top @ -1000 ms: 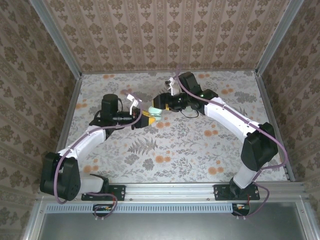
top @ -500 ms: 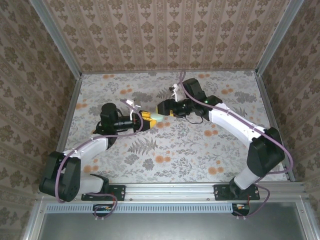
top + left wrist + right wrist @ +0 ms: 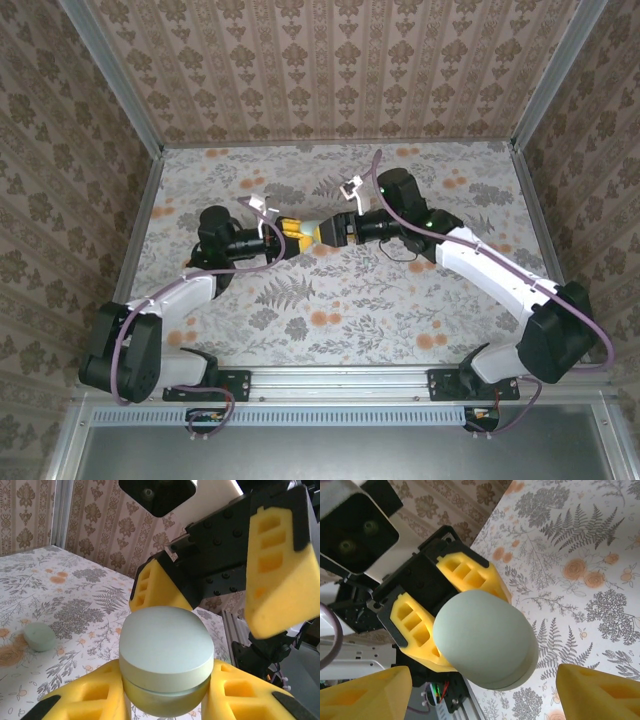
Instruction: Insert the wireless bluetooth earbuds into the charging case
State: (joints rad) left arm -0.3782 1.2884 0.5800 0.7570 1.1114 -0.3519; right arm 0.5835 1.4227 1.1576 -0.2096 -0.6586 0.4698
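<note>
Left gripper (image 3: 165, 702): clamped on the case (image 3: 165, 652), one yellow pad (image 3: 92, 697) on each side of its lower half. The case is pale mint, lid shut, with a seam running round it and its flat face turned up toward the left wrist camera. It is held clear of the table (image 3: 400, 300).

Right gripper (image 3: 480, 680): spread wide, with a finger out to either side of the case, neither touching it. From the left wrist, its fingers (image 3: 280, 565) stand just beyond the case and straddle it. The two grippers meet tip to tip with the case between them.

On the table, well left of the case in the left wrist view, a small pale-green round piece (image 3: 39, 636) lies alone. Cannot tell what it is.

Against a second ago: the right gripper then sat off to the far side of the case, angled in at it. Half a second ago it was nearer. Now it is level with the case and in line with the left gripper. The right arm's elbow has swung outward, away from the case. The left gripper and case have barely shifted, and the grip is unchanged.
</note>
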